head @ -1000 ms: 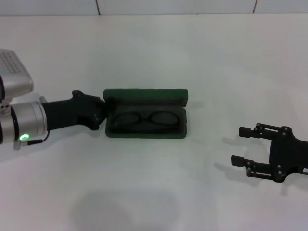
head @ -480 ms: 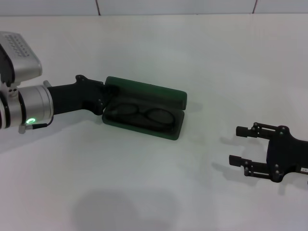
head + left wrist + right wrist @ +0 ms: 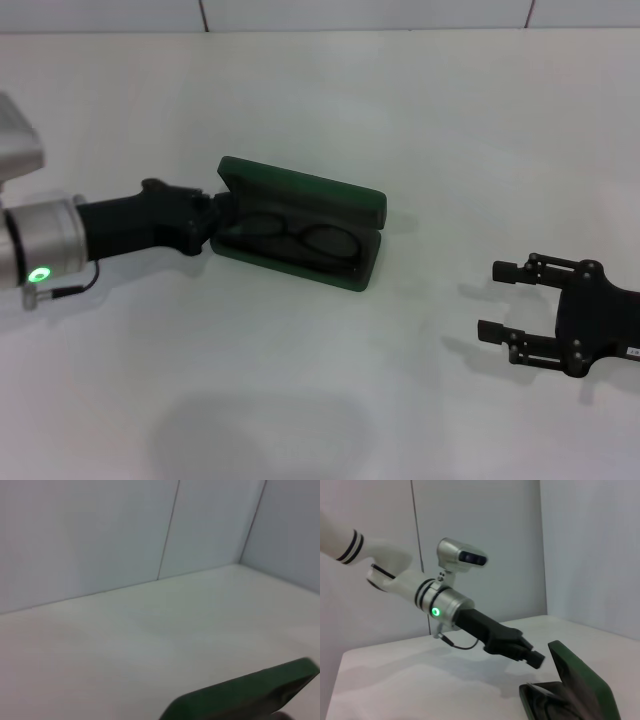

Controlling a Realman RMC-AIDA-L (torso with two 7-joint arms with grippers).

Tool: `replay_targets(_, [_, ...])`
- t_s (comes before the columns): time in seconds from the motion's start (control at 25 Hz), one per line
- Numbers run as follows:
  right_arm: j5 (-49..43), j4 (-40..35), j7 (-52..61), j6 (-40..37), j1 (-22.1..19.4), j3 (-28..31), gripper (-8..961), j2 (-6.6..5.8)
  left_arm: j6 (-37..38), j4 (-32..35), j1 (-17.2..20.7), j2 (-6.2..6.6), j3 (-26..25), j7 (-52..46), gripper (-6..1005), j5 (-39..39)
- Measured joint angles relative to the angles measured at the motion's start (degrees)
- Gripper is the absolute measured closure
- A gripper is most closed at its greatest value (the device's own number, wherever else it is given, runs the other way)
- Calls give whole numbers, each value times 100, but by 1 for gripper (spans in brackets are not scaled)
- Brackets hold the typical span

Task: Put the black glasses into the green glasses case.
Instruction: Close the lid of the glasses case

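My left gripper (image 3: 212, 222), fingers nearly closed, has skewed the open dark green hard clamshell case (image 3: 300, 235) on the white counter (image 3: 320, 110); the thin black-framed glasses (image 3: 292, 236) lie inside, my right gripper's (image 3: 510, 300) fingers spread empty

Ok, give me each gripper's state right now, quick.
Left gripper: at the left end of the green glasses case; jaws nearly closed.
Right gripper: jaws open, empty, off to the right.

The left end effector (image 3: 208, 222) fingertips are at the green glasses case (image 3: 300, 225) end.
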Motion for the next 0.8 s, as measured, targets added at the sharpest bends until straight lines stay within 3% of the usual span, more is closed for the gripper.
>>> replay_targets(0.2, [13,0,-9,18,3,15,271,-1,536,421,335,-76,-9,-737,922,-286])
replay_targets(0.52, [22,0,-3,64,24,32,271,7,637,940,112,-292,113,-1541,921,-556])
replay_targets(0.68, [30,-1,2,65,27,44,271,8,75,1082,-126,-312,500,-2043,920,-589])
replay_targets(0.8, [30,0,3,65,24,46,270,9,-764,1275,-189,-327,1269,-2407,920,-785])
